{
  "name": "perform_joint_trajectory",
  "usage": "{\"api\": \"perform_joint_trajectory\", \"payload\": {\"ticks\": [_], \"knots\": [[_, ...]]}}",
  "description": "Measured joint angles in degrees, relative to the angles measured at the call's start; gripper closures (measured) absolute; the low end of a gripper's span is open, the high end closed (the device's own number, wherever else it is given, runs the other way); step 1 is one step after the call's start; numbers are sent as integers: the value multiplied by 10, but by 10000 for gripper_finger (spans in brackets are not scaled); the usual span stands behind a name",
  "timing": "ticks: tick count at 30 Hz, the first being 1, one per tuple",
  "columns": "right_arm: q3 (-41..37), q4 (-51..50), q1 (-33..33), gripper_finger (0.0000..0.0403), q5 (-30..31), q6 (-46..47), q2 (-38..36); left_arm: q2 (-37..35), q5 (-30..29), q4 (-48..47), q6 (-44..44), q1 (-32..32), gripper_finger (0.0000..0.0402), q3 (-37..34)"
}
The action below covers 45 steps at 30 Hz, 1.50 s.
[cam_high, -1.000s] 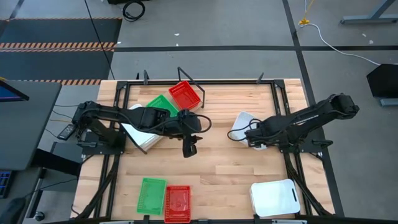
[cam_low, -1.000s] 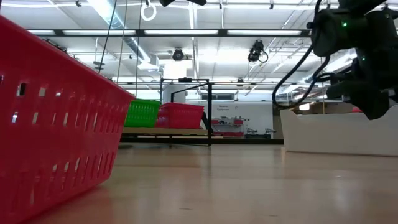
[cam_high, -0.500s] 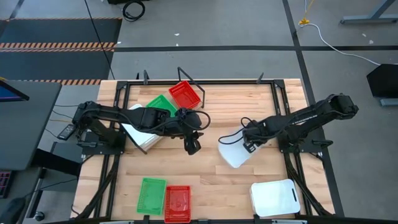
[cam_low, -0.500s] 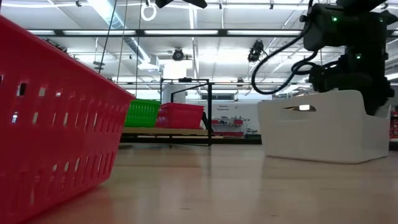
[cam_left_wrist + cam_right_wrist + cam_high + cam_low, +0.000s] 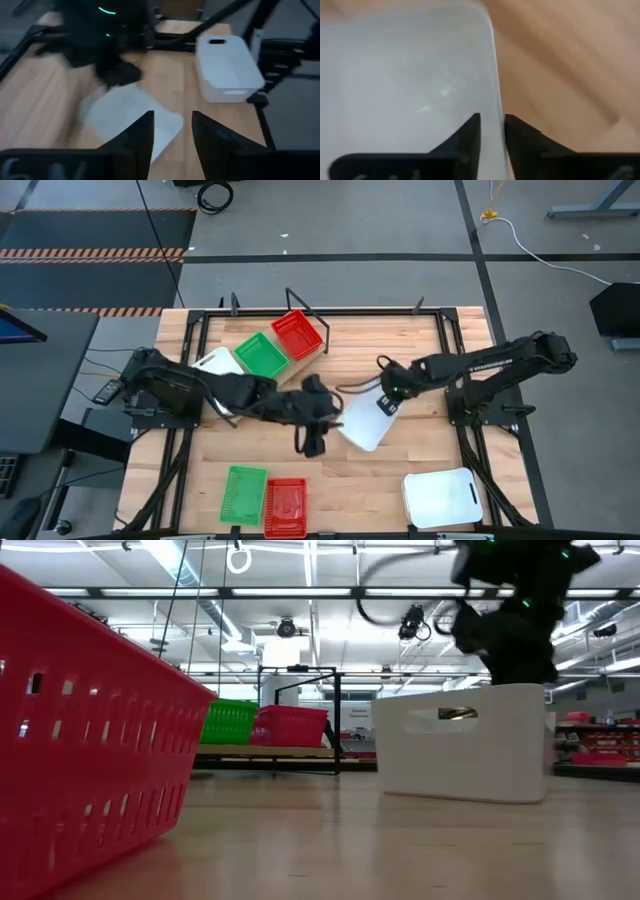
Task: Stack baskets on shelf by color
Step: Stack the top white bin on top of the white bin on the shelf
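A white basket (image 5: 360,425) is near the table's middle, and my right gripper (image 5: 386,404) is shut on its right end. My left gripper (image 5: 311,444) hovers open just left of it, its fingers (image 5: 145,131) apart with nothing between them. On the shelf (image 5: 268,752) at the far left stand a red basket (image 5: 297,335), a green basket (image 5: 261,355) and a white basket (image 5: 216,363), side by side. My right gripper holds the white basket by the rim of its wall (image 5: 496,95), one finger inside the basket and one outside. The fingers come from above, slanting in from the table's right. The basket stays upright (image 5: 465,740); whether its bottom touches the table I cannot tell.
At the near edge lie a green basket (image 5: 243,495) and a red basket (image 5: 286,505) side by side. Another white basket (image 5: 445,498) is at the near right corner. Black frame rails (image 5: 440,330) run along the table's sides.
My right gripper has taken hold of the white basket at the right of the table and drawn it toward the left and near side, to the middle. My left gripper has moved toward the near edge and slightly right, uncovering the green basket on the shelf.
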Motion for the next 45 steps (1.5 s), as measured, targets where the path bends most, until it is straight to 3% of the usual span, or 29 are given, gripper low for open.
{"api": "perform_joint_trajectory", "payload": {"ticks": [3, 10, 16, 21, 27, 37, 41, 45], "knots": [[69, -39, -12, 271, 5, -30, -13, 29, 37, -2, 16, -2, 247, 0], [245, -205, -21, 197, 81, -53, -77, 57, 77, -24, 72, 16, 216, -1], [334, -178, -21, 164, 129, -38, -133, 110, 152, -14, 166, 39, 203, 0], [347, -178, -21, 161, 154, -32, -148, 170, 187, -10, 229, 46, 197, -1], [347, -184, -20, 162, 119, 11, -143, 215, 187, -15, 287, 55, 199, -1], [346, -179, -9, 162, 117, 18, -125, 252, 175, 29, 290, 73, 204, -1], [346, -178, -9, 162, 114, 13, -118, 266, 176, 6, 288, 69, 236, -1], [346, -175, -9, 163, 95, 14, -118, 260, 175, -21, 254, 65, 311, -1]]}}
